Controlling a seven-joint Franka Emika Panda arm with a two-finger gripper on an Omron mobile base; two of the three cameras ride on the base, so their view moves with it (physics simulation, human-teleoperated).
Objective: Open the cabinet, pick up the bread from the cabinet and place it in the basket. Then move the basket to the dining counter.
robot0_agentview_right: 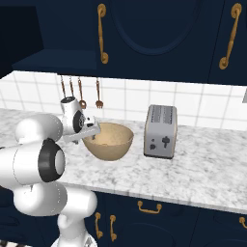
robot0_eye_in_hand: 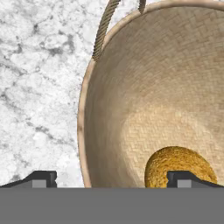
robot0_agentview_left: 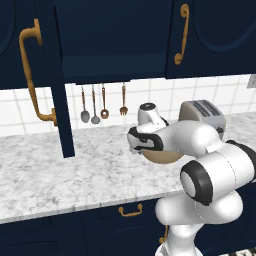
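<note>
Woven basket [robot0_eye_in_hand: 131, 87] rim lies directly beneath the end effector [robot0_eye_in_hand: 111, 179], jaws wide and empty, straddling it; bread [robot0_eye_in_hand: 177, 164] rests inside.

1. basket [robot0_agentview_left: 161, 156] in the left base view is mostly hidden behind the arm
2. bread [robot0_eye_in_hand: 175, 164] gets cut off low in the hand view
3. toaster [robot0_agentview_left: 205, 114] is partly blocked too

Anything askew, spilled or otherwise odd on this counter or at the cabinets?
Nothing spilled or damaged. The cabinet door hangs open over the counter. The bread lies inside the upright basket, beside the upright toaster. The end effector is open above the basket rim.
</note>
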